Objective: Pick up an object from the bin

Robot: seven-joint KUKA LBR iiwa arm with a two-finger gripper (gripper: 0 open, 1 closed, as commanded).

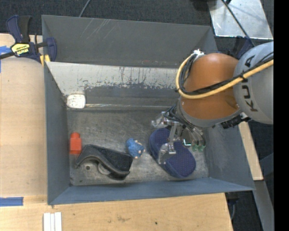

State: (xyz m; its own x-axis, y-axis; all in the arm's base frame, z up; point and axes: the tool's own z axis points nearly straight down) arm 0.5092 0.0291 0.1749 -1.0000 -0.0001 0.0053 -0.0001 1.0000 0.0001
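- The scene is a grey metal bin [135,44] with sloping walls and a scuffed, streaked floor. A few loose things lie spread over that floor.
- A dark blue oval pad [182,165] with a textured, fabric-like surface lies in the bin's near right corner.
- The gripper [170,139] hangs below the arm's orange cover [209,88], directly over the pad's upper left part. Its metal tip reaches down to the pad's surface.
- Whether the gripper is apart or closed cannot be told, and nothing can be seen held in it.
- A small light-blue thing [134,148] lies just left of the pad.
- Further left lies a black curved piece [108,160], then an orange block [75,143].
- A white lump [76,100] sits well apart from the pad, at the far left corner.
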